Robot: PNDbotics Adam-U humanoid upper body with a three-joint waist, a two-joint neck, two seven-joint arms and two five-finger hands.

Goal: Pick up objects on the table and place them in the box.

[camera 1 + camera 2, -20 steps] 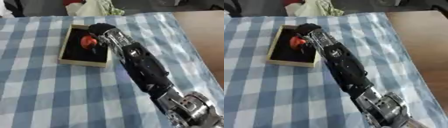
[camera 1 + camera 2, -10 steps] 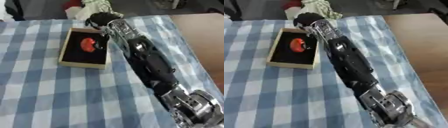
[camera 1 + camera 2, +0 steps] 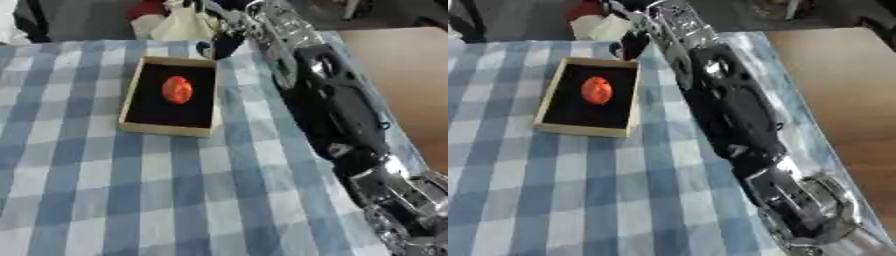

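A shallow wooden box [image 3: 128, 109] with a dark inside lies on the blue-and-white checked tablecloth [image 3: 131, 190]. A round red-orange object [image 3: 177, 89] rests in the box, with nothing touching it. My right arm [image 3: 337, 110] stretches from the lower right up to the far edge of the table. My right hand [image 3: 220, 46] hangs just beyond the box's far right corner, its dark fingers relaxed and holding nothing. My left hand shows in neither view.
A white crumpled cloth or bag [image 3: 182, 26] and something red [image 3: 147, 8] lie past the table's far edge, close to my hand. A brown wooden surface [image 3: 404, 70] borders the tablecloth on the right. Open checked cloth spreads in front of the box.
My right hand has let go of the red object, which now lies in the box, and has drawn back to the far edge. The camera has also shifted.
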